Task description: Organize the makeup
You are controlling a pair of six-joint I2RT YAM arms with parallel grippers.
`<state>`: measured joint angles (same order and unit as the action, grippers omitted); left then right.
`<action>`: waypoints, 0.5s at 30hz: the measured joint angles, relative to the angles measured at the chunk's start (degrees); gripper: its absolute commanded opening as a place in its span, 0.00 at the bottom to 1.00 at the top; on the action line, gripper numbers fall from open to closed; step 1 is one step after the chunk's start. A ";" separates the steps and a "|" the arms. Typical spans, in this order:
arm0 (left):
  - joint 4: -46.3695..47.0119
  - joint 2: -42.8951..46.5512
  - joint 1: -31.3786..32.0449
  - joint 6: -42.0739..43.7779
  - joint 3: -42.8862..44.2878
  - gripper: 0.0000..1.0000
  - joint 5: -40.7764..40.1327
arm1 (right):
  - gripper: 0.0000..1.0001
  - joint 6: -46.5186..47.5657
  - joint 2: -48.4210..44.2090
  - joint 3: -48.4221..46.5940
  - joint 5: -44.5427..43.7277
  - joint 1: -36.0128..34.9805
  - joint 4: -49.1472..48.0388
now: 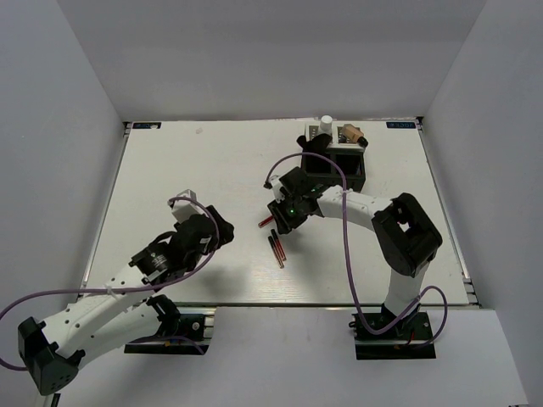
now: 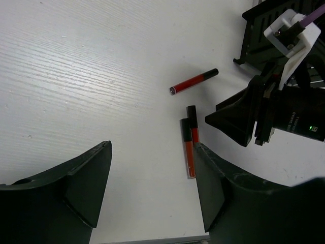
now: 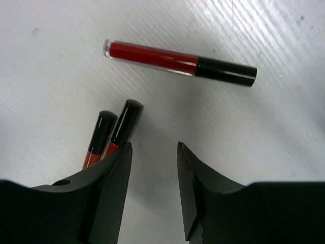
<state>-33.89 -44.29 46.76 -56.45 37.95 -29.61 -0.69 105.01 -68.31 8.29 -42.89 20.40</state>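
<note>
Three thin red-black pencils lie on the table. One lies alone (image 3: 180,62), also in the left wrist view (image 2: 194,81) and the top view (image 1: 265,222). Two lie side by side (image 1: 277,248) (image 2: 189,150), their black caps by my right gripper's left finger (image 3: 112,129). My right gripper (image 3: 152,155) (image 1: 278,217) is open and empty, just above the table between the lone pencil and the pair. My left gripper (image 2: 152,188) (image 1: 224,234) is open and empty, left of the pair. A white bottle (image 1: 326,125), a tan bottle (image 1: 350,133) and a black brush (image 1: 312,142) stand at the black box.
The black four-compartment box (image 1: 336,166) stands at the far middle of the table; its edge shows in the left wrist view (image 2: 256,38). The right arm's wrist (image 2: 284,112) hangs just right of the pencils. The table's near edge (image 1: 280,303) lies below them.
</note>
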 measured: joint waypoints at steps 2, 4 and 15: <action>0.52 -0.48 0.00 0.00 -0.17 0.75 0.48 | 0.49 0.17 0.00 -0.90 0.50 -0.20 -0.02; 1.57 -0.72 0.00 -0.07 -0.87 0.74 1.31 | 0.52 1.90 0.00 -2.16 1.51 -0.28 -0.39; -0.46 -1.75 0.17 -5.33 -3.21 0.72 6.69 | 0.66 35.80 3.41 -14.80 14.32 0.04 5.77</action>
<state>-34.35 -46.04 46.94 -61.78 34.74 -22.92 35.11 108.42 -83.11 22.61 -42.85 26.17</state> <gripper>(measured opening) 0.725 0.658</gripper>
